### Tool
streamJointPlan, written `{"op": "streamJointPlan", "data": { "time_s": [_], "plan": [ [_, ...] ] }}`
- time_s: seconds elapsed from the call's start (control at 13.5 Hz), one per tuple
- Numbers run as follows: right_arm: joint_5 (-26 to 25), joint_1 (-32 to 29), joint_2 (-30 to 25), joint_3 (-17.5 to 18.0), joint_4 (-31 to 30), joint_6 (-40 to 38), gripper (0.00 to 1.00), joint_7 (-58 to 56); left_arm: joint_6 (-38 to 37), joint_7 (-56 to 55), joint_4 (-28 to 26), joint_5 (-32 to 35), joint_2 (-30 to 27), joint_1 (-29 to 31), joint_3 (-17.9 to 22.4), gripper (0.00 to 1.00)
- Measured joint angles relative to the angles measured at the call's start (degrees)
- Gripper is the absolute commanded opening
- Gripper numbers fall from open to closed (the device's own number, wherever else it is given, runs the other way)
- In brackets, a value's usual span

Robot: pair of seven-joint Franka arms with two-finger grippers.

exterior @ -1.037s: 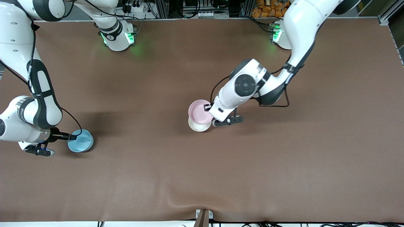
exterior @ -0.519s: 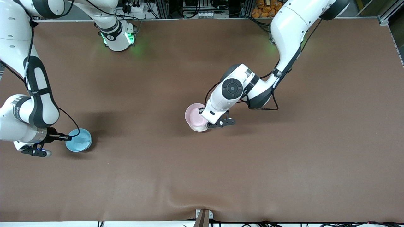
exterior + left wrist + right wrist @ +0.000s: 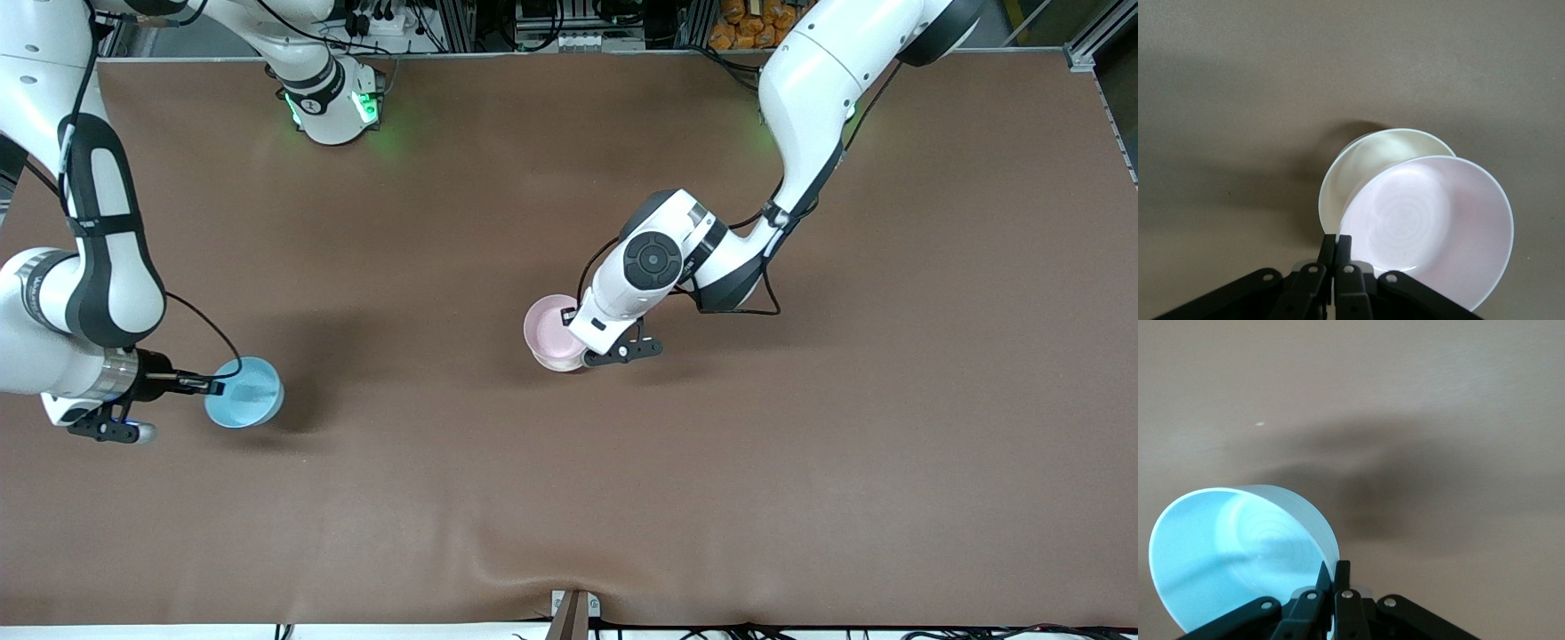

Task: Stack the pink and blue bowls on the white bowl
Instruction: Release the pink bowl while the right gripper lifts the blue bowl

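My left gripper [image 3: 569,318] is shut on the rim of the pink bowl [image 3: 549,329], which sits low over the white bowl [image 3: 558,364] near the table's middle. In the left wrist view the pink bowl [image 3: 1431,227] covers most of the white bowl [image 3: 1368,167], set a little off its centre. I cannot tell if they touch. The left gripper [image 3: 1336,243] pinches the pink rim. Toward the right arm's end of the table, my right gripper [image 3: 213,387] is shut on the rim of the blue bowl [image 3: 245,404]. That bowl [image 3: 1238,553] hangs tilted well above the table from the right gripper [image 3: 1336,570].
The brown table mat [image 3: 800,444] spreads wide around both bowls. The arms' bases [image 3: 333,107] stand along the edge farthest from the front camera. A small bracket [image 3: 573,609] sits at the mat's near edge.
The right gripper shut on the blue bowl's rim, raised it and carried it a little toward the table's middle. The left gripper brought the pink bowl down over the white bowl.
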Motion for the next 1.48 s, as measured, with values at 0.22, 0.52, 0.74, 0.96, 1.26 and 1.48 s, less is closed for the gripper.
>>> {"op": "streamJointPlan", "data": {
  "time_s": [0.22, 0.52, 0.74, 0.96, 1.26, 1.48],
  "plan": [
    [2.17, 3.42, -0.59, 0.12, -0.30, -0.21, 0.00, 5.59, 0.02, 0.00, 0.01, 0.01, 0.27, 0.01, 0.52, 0.00],
    [2.46, 11.42, -3.65, 0.23, -1.56, -0.19, 0.00, 17.40, 0.62, 0.00, 0.02, 0.01, 0.98, 0.01, 0.83, 0.25],
    [2.58, 18.07, -7.54, 0.27, -4.60, 0.08, 0.00, 26.37, 0.87, 0.00, 0.09, 0.01, 1.18, 0.00, 0.83, 1.00],
    [2.59, 25.70, -10.84, 0.27, -7.27, 1.77, 0.00, 36.78, 1.30, -0.02, 1.52, 0.01, 0.59, 0.18, 0.90, 1.00],
    [2.59, 30.38, -10.61, 0.20, -8.86, 6.14, 0.00, 45.77, -10.11, 3.48, 4.08, 0.21, -11.22, 7.07, 1.29, 1.00],
    [2.60, 34.95, -9.87, 0.20, -9.27, 9.74, 0.00, 52.81, -21.53, 10.29, 3.96, 0.21, -20.52, 14.81, 1.26, 1.00]
  ]
}}
